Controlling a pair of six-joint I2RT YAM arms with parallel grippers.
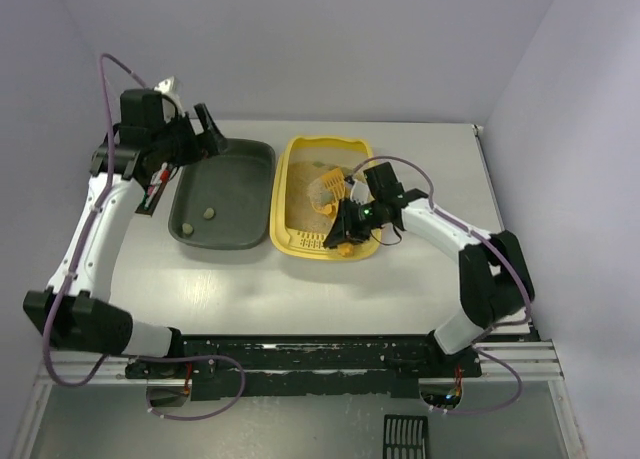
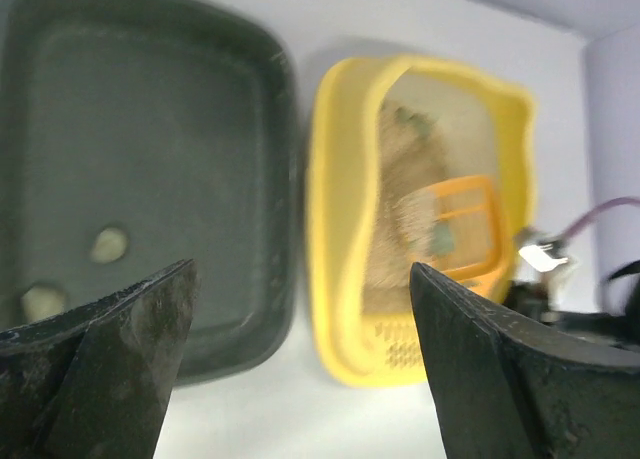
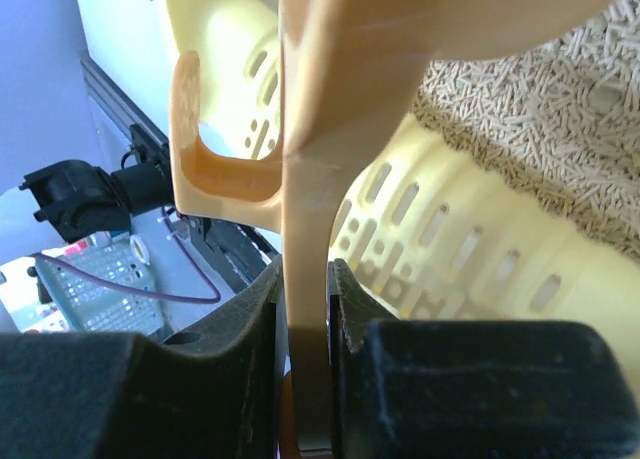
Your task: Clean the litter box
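The yellow litter box (image 1: 281, 197) lies mid-table with beige litter (image 1: 318, 174) inside and a slotted ledge at its near end. An orange slotted scoop (image 1: 328, 188) rests with its head in the litter. My right gripper (image 1: 350, 222) is shut on the scoop's handle (image 3: 318, 129), over the slotted ledge (image 3: 440, 234); in the right wrist view the gripper (image 3: 305, 309) pinches the handle between both pads. My left gripper (image 1: 207, 129) hangs open and empty above the far edge of the dark tray. Its wrist view looks between the gripper's fingertips (image 2: 300, 359) at the litter box (image 2: 335, 229) and scoop (image 2: 465, 219).
A dark grey-green tray (image 1: 240, 159) sits left of the litter box, nearly touching it. Two pale clumps (image 1: 208, 214) (image 1: 184, 227) lie at its near end; the left wrist view shows the tray (image 2: 150, 119) and the clumps (image 2: 108, 244) (image 2: 42, 301). White walls enclose the table.
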